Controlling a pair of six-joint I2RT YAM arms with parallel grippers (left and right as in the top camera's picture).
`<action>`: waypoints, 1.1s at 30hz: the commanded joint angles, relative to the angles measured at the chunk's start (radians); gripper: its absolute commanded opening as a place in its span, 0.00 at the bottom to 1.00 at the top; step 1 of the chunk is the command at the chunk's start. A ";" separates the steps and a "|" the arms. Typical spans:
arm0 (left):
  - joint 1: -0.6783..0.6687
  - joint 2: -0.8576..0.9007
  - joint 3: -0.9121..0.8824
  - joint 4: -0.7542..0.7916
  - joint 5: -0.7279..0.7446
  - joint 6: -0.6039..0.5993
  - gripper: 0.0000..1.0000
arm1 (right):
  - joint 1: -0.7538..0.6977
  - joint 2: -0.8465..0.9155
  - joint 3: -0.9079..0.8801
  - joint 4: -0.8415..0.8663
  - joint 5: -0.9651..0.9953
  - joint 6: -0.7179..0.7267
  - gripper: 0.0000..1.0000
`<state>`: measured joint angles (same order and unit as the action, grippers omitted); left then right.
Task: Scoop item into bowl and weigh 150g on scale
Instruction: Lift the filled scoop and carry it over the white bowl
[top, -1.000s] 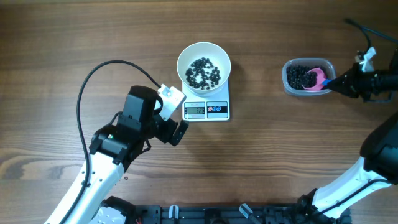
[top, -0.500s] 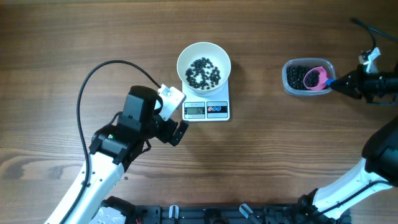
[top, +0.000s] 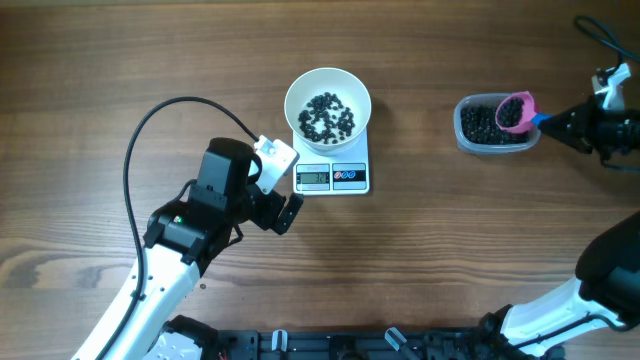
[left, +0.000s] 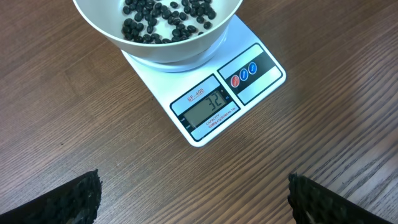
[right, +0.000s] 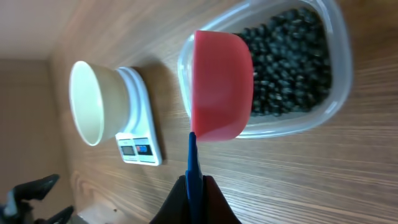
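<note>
At the left of the worktop (top: 120, 60), the left tool (left: 193, 194) hangs with its jaws spread wide and nothing between them. In the left wrist view we see only its two dark fingertips (left: 78, 200) at the lower corners, both clear of the wood. It sits at about 7 o'clock from the scale (top: 333, 177), near it but not touching.

The scale lies near the middle of the worktop, with its display (left: 207, 107) and three small buttons (left: 244, 74) along its 6 o'clock edge. The display reads 32. The bowl (top: 300, 88) stands upright on the platform, at the scale's 12 o'clock end, and overhangs it on both sides. A thin, loose layer of beans (top: 327, 117) covers part of the bowl's floor, with white showing through.

Well apart, at 3 o'clock from the scale, a clear tub (top: 462, 135) rests on the wood and holds a darker, denser heap of beans. A pink scoop (top: 516, 110) with a blue handle (right: 192, 163) hangs over the tub's 3 o'clock end. We can see that it carries beans.

At the far right, the right tool (right: 194, 196) is clamped tight on that handle and reaches in from 3 o'clock.
</note>
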<state>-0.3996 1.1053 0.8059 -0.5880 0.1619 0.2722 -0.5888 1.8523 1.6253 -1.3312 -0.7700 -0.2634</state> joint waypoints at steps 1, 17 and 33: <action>0.004 0.004 -0.004 0.000 0.005 0.009 1.00 | 0.032 -0.048 -0.008 -0.014 -0.075 0.003 0.04; 0.004 0.004 -0.004 0.000 0.005 0.009 1.00 | 0.349 -0.053 -0.008 0.094 -0.212 0.121 0.04; 0.004 0.004 -0.004 0.000 0.005 0.008 1.00 | 0.611 -0.053 -0.008 0.353 -0.240 0.340 0.04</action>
<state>-0.3996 1.1053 0.8059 -0.5880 0.1619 0.2722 -0.0208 1.8324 1.6238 -1.0016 -1.0130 0.0124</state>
